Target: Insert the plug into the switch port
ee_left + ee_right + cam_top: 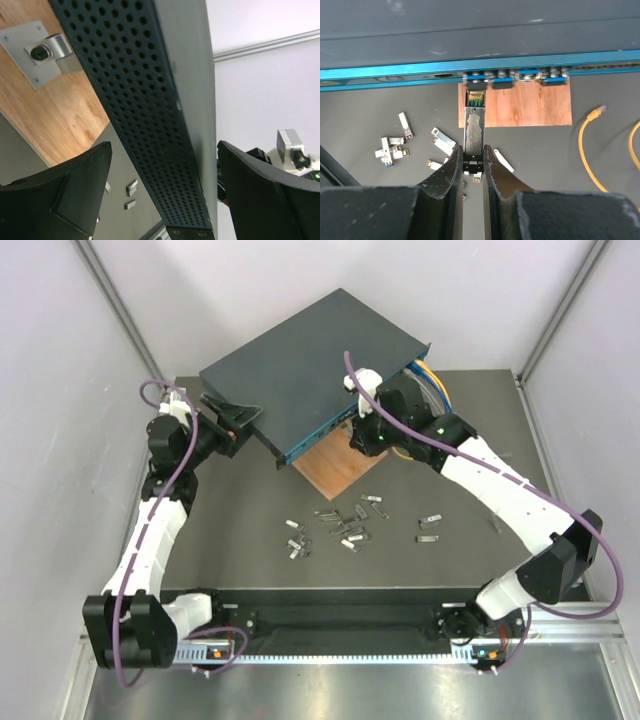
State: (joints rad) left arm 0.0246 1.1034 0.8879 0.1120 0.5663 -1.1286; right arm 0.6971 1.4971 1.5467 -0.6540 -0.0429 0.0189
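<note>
We see the switch (310, 360) held up well above the bench (250, 540). A wooden board (335, 465) lies on the bench below it. Its thin blue-green front has a row of small sockets.

The right tool (472, 152) is in front of that blue-green face. Its two fingers are closed tight on the back end of the plug (474, 127). The plug is a long silver piece, and it points straight at the switch. Its front end has a little green and gold tip. That tip is right at the row of sockets, at the left end of the filled ones. It is not inside a socket yet.

The left tool (164, 145) is at the side wall of the switch, the wall with many small holes. Its fingers are spread wide, one above the switch and one below it. They are very near the metal, but they do not squeeze it yet.

Many loose plugs (340, 525) lie on the bench in front of the switch. A yellow cable (585, 145) lies in front of the switch too, off to the right of the board.
</note>
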